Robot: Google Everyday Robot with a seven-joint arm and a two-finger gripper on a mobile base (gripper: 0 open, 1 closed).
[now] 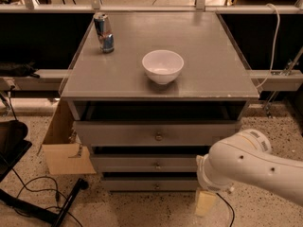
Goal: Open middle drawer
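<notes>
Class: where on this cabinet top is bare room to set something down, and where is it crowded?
Free: cabinet top right of the bowl, and the corner in front of the can. Crowded: front right, where the arm covers the right end of the middle drawer, end effector below.

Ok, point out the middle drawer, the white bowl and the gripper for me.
middle drawer (142, 164): camera view, front panel left of its knob.
white bowl (163, 72): camera view, front wall under the rim.
gripper (205, 203): camera view, pale tip below the white arm, bottom right.
</notes>
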